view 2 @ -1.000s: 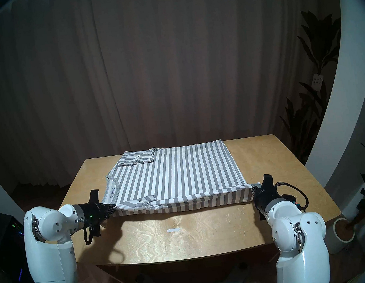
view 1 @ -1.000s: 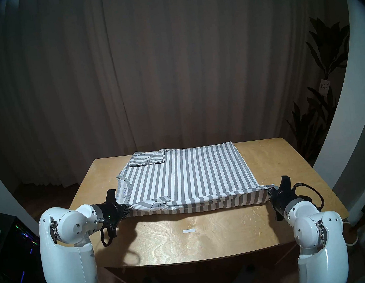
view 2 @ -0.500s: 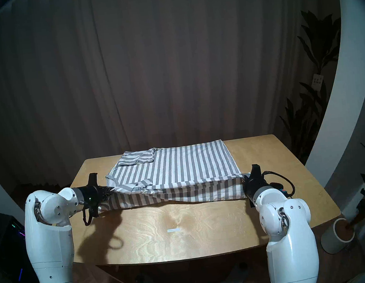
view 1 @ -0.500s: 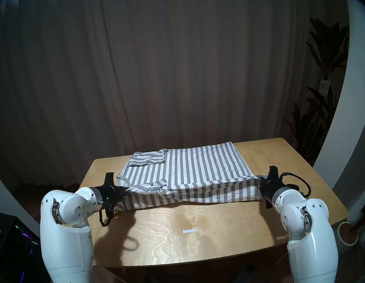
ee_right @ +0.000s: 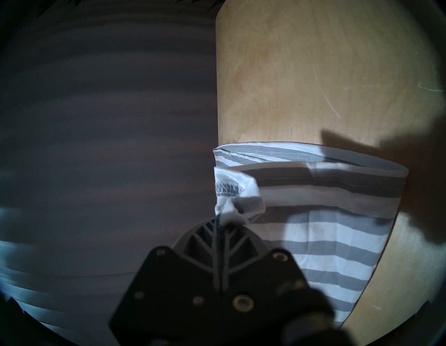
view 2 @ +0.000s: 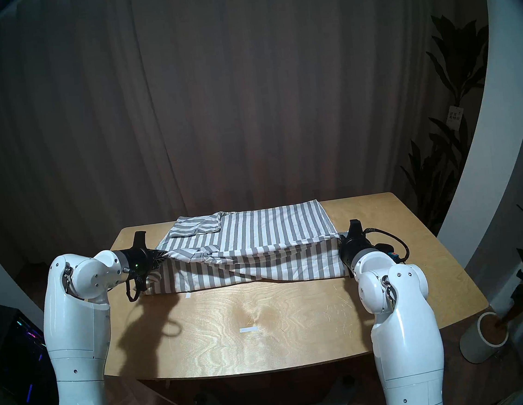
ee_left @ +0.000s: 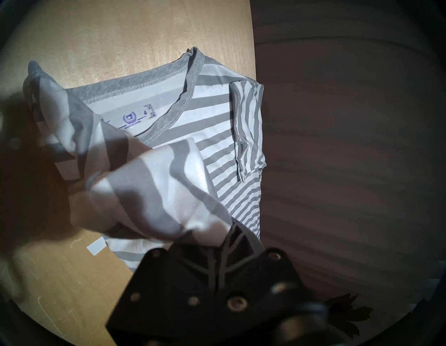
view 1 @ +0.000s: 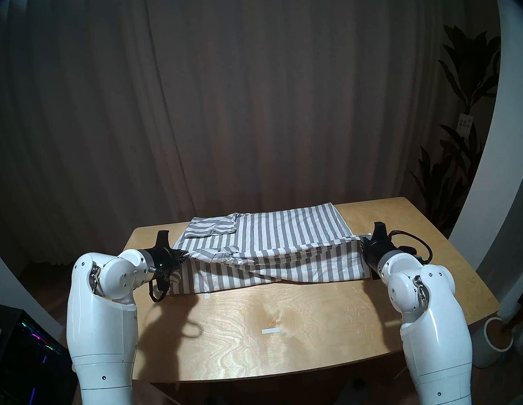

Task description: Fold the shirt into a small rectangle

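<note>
The grey-and-white striped shirt (view 1: 270, 241) (view 2: 254, 235) lies across the far half of the wooden table (view 1: 267, 331). Its near edge is lifted in a taut line between both grippers, and the fabric below hangs to the tabletop. My left gripper (view 1: 186, 256) (ee_left: 228, 229) is shut on the shirt's left shoulder corner. My right gripper (view 1: 361, 241) (ee_right: 220, 221) is shut on the hem corner at the right. The grey neckband (ee_left: 169, 79) and the neck label (ee_left: 135, 118) show in the left wrist view. A folded sleeve (view 1: 211, 230) rests at the far left.
A small white tape strip (view 1: 271, 330) marks the table's near middle; a second strip (ee_left: 96, 245) lies just in front of the shirt, toward its left end. A dark curtain hangs behind the table. Potted plants (view 1: 460, 150) stand at the right, a lit computer case (view 1: 28, 350) on the floor at the left.
Both grippers have carried the shirt's near edge up and away from me, over the flat part. The hanging flap has grown taller, and the neckband is now hidden in the head views.
</note>
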